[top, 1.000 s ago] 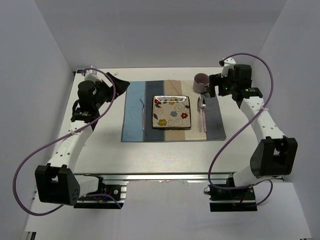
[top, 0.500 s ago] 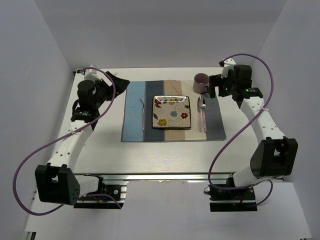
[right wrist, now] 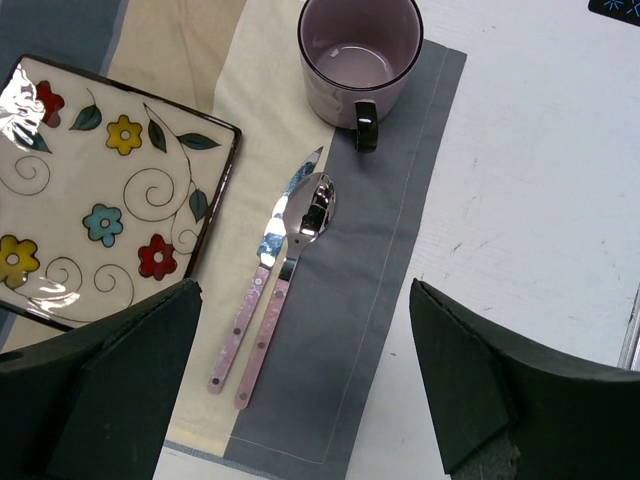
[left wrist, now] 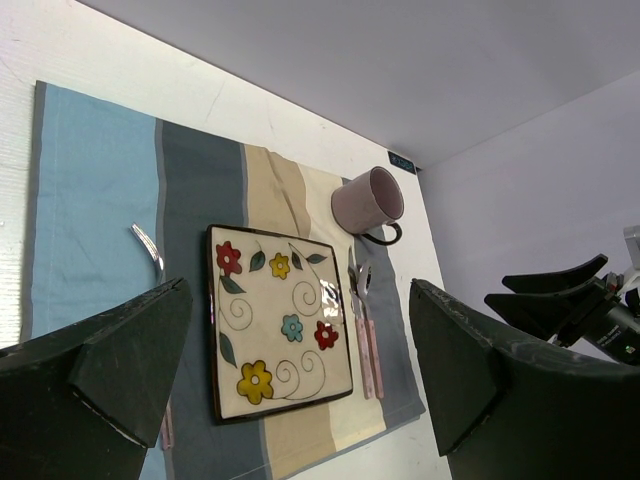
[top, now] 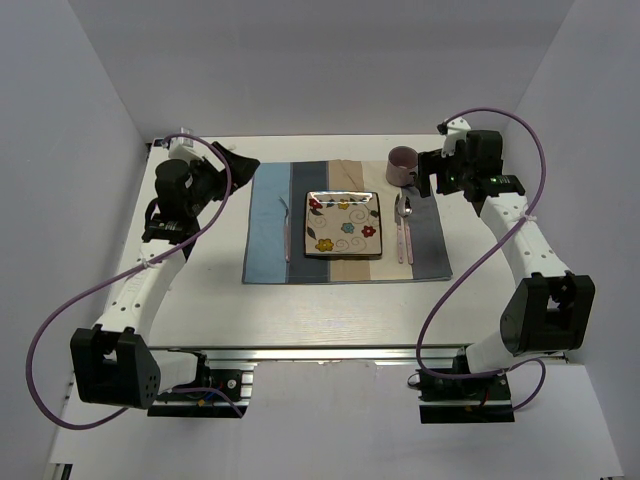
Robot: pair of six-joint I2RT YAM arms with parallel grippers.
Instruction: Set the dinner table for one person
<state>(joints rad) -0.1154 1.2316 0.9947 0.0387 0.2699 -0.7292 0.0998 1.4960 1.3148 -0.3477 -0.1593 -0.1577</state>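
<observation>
Cutlery flanks a square flowered plate (top: pixel 343 224) that sits in the middle of a striped placemat (top: pixel 265 230). A fork (top: pixel 286 230) lies to the left of the plate on a blue stripe. A knife (right wrist: pixel 236 340) and a spoon (right wrist: pixel 312 210) lie side by side to the plate's right, the knife the nearer to it, with their pink handles pointing toward the arms. Beyond the plate's far right corner a pale purple mug (right wrist: pixel 355 55) stands upright and empty, its dark handle turned toward the spoon. The dinner table (top: pixel 300 310) spreads out under the plate and mat on every side, and its metal rail runs along the edge nearest the arm bases. The left gripper (left wrist: pixel 300 300) hangs off to the left of the plate, beyond the mat's far left corner; its fingers are spread wide and hold nothing. The right gripper (right wrist: pixel 305 295) hangs to the right of the plate near the mug, also spread wide and empty.
</observation>
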